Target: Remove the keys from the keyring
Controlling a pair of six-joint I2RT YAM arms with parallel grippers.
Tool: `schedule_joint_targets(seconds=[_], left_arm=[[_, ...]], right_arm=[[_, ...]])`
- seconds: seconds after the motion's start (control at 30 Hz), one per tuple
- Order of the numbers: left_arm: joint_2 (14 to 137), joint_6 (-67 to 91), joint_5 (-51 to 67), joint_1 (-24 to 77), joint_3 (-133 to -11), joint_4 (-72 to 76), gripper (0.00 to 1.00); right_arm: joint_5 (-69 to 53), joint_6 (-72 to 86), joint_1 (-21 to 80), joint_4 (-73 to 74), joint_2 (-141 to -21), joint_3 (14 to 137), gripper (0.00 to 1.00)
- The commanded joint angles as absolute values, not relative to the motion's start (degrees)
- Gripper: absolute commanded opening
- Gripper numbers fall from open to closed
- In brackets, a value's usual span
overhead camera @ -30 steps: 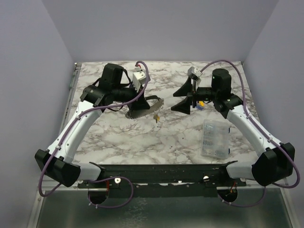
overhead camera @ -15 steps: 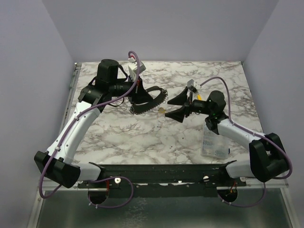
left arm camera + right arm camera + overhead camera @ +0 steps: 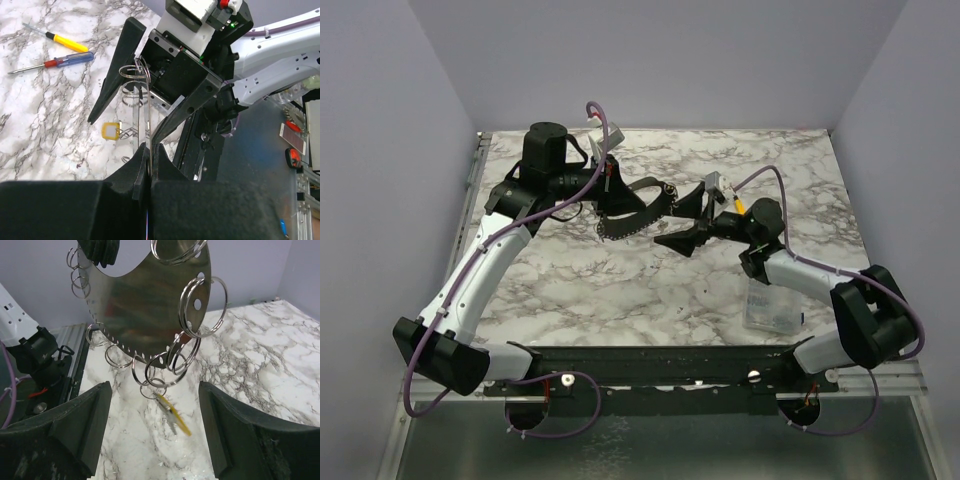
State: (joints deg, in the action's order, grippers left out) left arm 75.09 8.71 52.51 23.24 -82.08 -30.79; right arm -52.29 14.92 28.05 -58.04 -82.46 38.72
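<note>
The keyring is a flat grey metal crescent plate (image 3: 145, 305) with holes along its edge carrying several split rings. My left gripper (image 3: 149, 147) is shut on the plate, which shows edge-on (image 3: 145, 107), and holds it upright above the table. One small yellow-headed key (image 3: 175, 416) hangs from a little ring at the plate's lower edge; it also shows in the left wrist view (image 3: 111, 131). My right gripper (image 3: 155, 387) is open, its fingers on either side of the plate's lower part and the key, touching nothing. In the top view the right gripper (image 3: 682, 222) faces the plate (image 3: 632, 222).
A yellow-handled screwdriver (image 3: 65, 42) and a red-blue one (image 3: 65, 59) lie on the marble table behind the right arm. A clear plastic box (image 3: 770, 305) lies at the near right, by the right forearm.
My right gripper has moved left and forward until its open fingers straddle the plate. My left gripper has lifted and turned the plate toward it.
</note>
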Motion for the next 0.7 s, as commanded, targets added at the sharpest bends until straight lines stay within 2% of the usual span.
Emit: schedule_joint_targets(seconds=[0.0,0.1,0.27,0.47,0.67], left_arm=[[74.66,10.28,56.48,22.95,-82.35,-28.05,0.0],[74.48,10.59,56.65,22.94,-82.35,-27.74,0.0],[74.26,11.56,56.96,22.94,-82.14,-26.97,0.0],[74.09,12.43,57.09,22.9,-82.07,-26.29,0.0],[74.0,12.72,57.12,22.73,-81.87,-26.03,0.0]], right_arm=[[-52.0,13.11,29.06,-63.13,-83.84,39.02,0.76],[-52.49,12.99,29.24,-63.68,-83.93,38.36,0.73],[-51.51,12.12,29.72,-63.73,-84.31,37.86,0.62],[-51.59,10.86,30.97,-63.68,-84.73,37.36,0.56],[-51.04,10.31,31.1,-64.15,-84.38,36.39,0.45]])
